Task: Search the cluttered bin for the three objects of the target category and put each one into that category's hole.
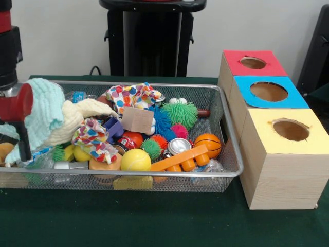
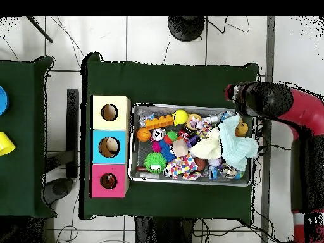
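1. Sitting at centre-left of the front view: mesh bin (image 1: 232,135), crammed with balls, cloths and toys.
2. Standing at right: red-topped box with hole (image 1: 253,63), farthest back of three.
3. Hanging over the bin's left end: arm (image 1: 15,105); gripper state impossible to tell.
4. Peeking out at lower left: tan plush (image 1: 5,150), partly hidden.

The wire basket (image 1: 232,149) is packed full, with toys and cloths touching each other and bare mesh showing along the walls and at the end near the boxes. A light green cloth (image 1: 43,110) and a cream cloth (image 1: 77,116) pile high at one end, with the robot arm (image 2: 285,107) above that end. A green spiky ball (image 1: 180,113), a small basketball (image 1: 207,144) and a yellow ball (image 1: 135,160) sit near the boxes. The three boxes stand touching in a row just beside the basket. The red box's hole (image 1: 253,63) is open, and the air above the boxes is free.
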Motion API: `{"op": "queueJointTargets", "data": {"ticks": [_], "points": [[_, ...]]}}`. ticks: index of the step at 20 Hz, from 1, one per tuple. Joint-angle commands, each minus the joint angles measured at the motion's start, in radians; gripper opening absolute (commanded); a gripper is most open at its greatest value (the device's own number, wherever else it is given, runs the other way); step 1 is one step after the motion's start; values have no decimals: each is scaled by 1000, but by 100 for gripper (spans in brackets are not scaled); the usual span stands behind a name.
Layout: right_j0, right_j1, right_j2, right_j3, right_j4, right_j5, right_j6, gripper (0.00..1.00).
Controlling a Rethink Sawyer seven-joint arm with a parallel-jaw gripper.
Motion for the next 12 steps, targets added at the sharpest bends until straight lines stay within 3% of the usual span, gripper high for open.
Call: {"op": "queueJointTargets", "data": {"ticks": [1, 12], "points": [[-59, -45, 25, 190, -57, -88, -207, 100], [-77, -52, 6, 255, -154, -178, -193, 100]]}}
